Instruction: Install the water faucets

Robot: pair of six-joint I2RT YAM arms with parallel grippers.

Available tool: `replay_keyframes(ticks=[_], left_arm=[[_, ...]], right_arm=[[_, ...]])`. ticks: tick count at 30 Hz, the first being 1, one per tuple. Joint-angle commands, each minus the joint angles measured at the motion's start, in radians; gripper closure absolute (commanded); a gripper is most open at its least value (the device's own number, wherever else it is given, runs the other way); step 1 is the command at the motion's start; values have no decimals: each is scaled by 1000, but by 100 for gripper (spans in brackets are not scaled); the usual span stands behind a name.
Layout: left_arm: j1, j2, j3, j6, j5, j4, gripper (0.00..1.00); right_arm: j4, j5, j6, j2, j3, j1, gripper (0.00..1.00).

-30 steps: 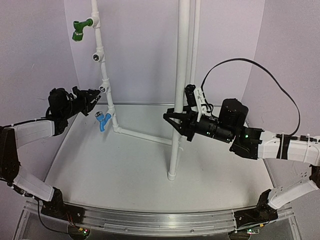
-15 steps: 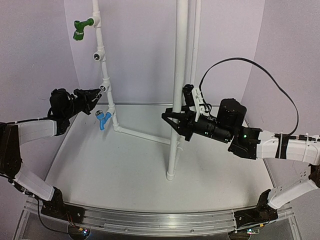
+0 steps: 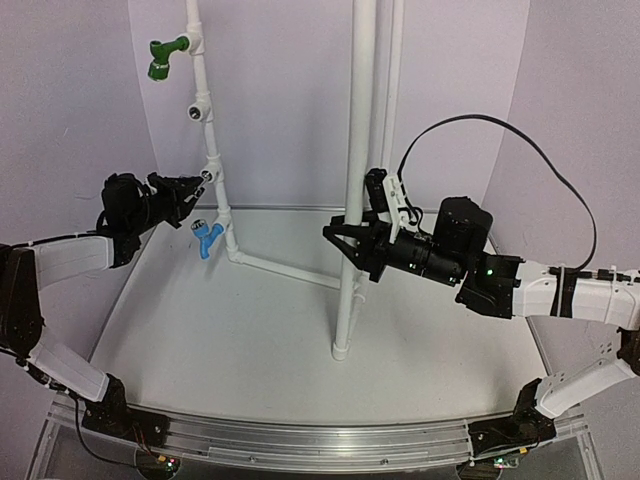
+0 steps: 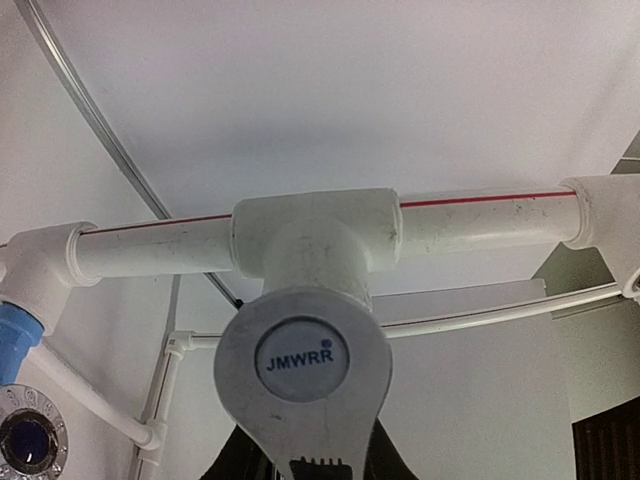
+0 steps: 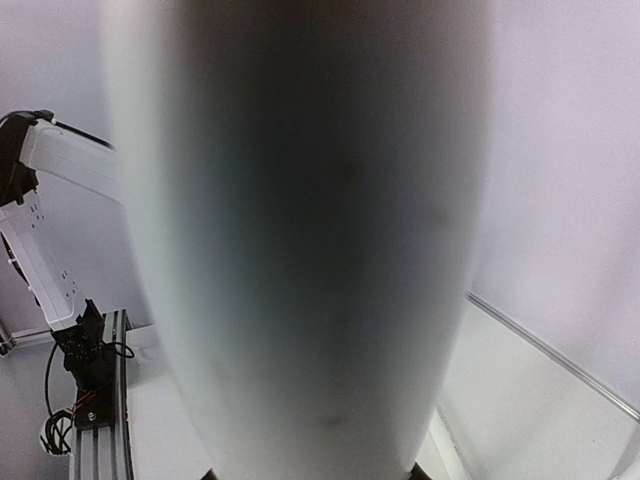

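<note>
Nearest: logged right jaws closed around thick upright pipe (image 3: 358,150); right wrist view filled by it in the middle, sides still clear. Noted pipe foot resting on white tabletop (image 3: 200,330). Farther back, found left jaws shut on silver wrench (image 4: 303,365), held at the branch of a white tee fitting (image 4: 315,235) on thin pipe run (image 3: 206,140). Read "JMWRR" on wrench's round head. Saw blue faucet (image 3: 207,240) just below, seated in the lowest fitting. Spotted green faucet (image 3: 159,60) mounted highest, at back.
</note>
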Motion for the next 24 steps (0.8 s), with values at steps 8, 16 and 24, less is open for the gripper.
replay_keyframes(ticks=[8, 16, 24], left_arm=[[-42, -28, 97, 278, -63, -110, 100], [-77, -36, 143, 441, -112, -196, 100], [-102, -34, 179, 621, -148, -307, 100]], right_arm=[[-24, -69, 195, 13, 28, 38, 100], [-24, -76, 195, 14, 32, 40, 100], [-22, -86, 198, 3, 26, 41, 100]])
